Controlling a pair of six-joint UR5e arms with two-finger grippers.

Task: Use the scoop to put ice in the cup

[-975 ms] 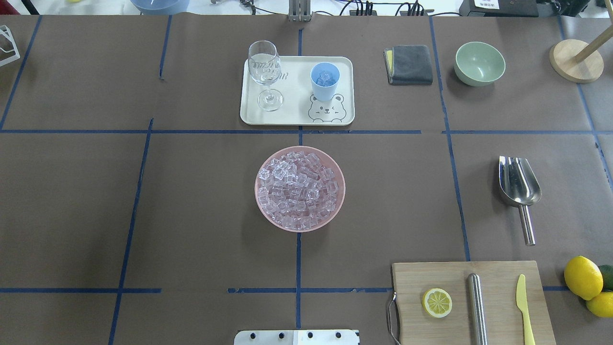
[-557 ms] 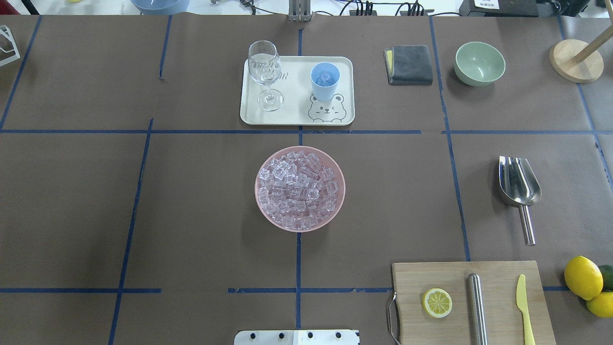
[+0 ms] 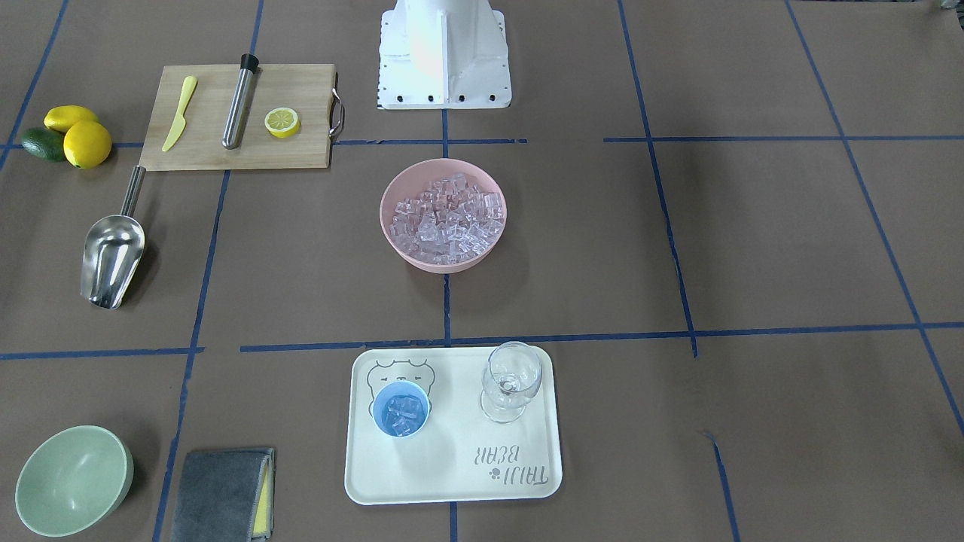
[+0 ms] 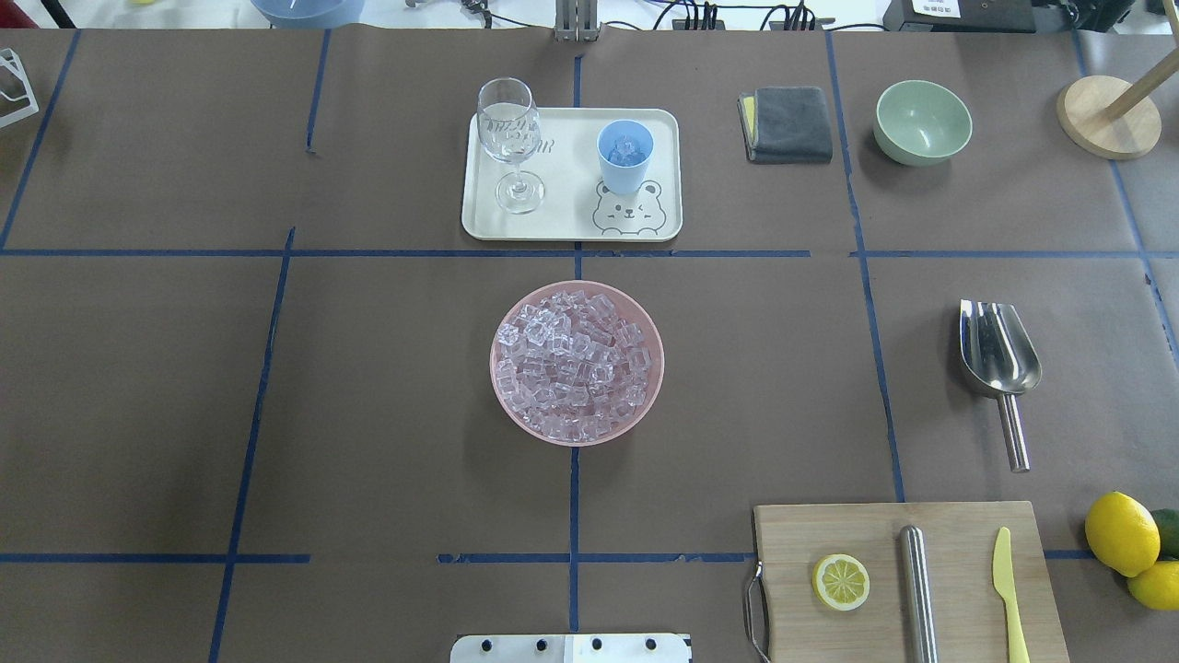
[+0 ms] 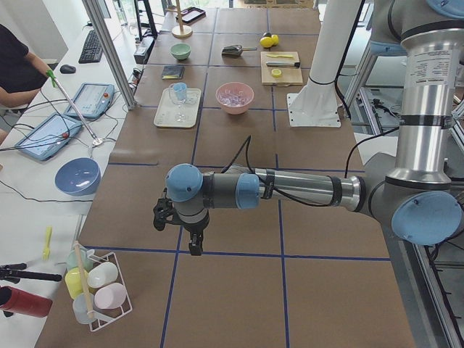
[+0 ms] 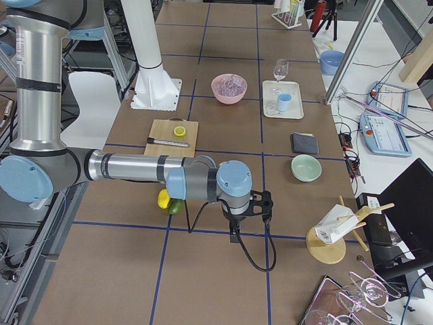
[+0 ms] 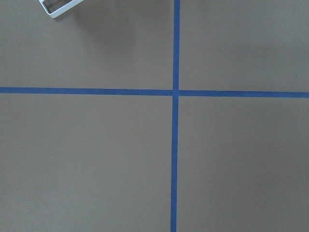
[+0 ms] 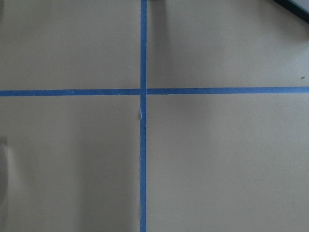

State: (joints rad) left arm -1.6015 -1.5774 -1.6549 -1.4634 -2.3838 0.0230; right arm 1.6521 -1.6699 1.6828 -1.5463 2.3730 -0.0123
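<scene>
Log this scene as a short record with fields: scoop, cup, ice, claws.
scoop: lying on the table, held by nothing
cup: upright on the tray, some ice inside
ice: mostly heaped in the pink bowl
left claw: over bare table, open or shut unclear
right claw: over bare table, open or shut unclear

table (image 4: 368,387): brown, blue-taped | on it: tray (image 4: 571,189), pink bowl (image 4: 495,378), scoop (image 4: 998,350), cutting board (image 4: 875,534), cloth (image 4: 790,122)
</scene>
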